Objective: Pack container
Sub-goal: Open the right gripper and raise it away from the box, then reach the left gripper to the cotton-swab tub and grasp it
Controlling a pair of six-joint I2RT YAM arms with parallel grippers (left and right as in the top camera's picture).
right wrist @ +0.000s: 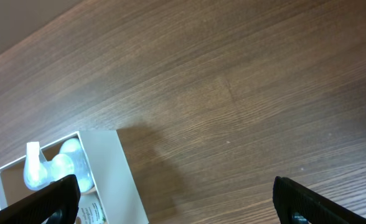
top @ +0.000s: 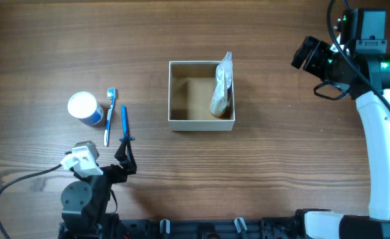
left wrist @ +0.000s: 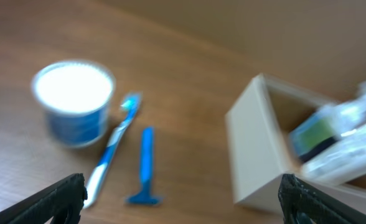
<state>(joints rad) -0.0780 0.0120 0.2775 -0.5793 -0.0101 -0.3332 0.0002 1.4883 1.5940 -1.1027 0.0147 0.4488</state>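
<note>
Overhead: box (top: 201,124) open-topped, a pouch (top: 222,85) propped upright against its right wall. Well left of box, jar (top: 84,107), then toothbrush (top: 108,119) and razor (top: 124,123) side by side, razor nearest the box. Left gripper (top: 125,158) down-left of box, just beyond the razor's head; right gripper (top: 306,54) well right of box, slightly up. Left wrist, blurred: left gripper (left wrist: 182,199) spread wide with nothing between its fingers; jar, toothbrush and razor left of box (left wrist: 251,155), pouch poking out above its rim. Right wrist: right gripper (right wrist: 173,202) likewise wide apart and empty, box (right wrist: 111,174) corner at lower left, pouch inside. Judging by the thin card walls: probably light, fairly stiff yet crushable, apt to slide on the table (top: 274,172) if nudged. Best pinched on one wall at the rim, away from the pouch (left wall looks free), or merely steadied from outside while items go in.
</note>
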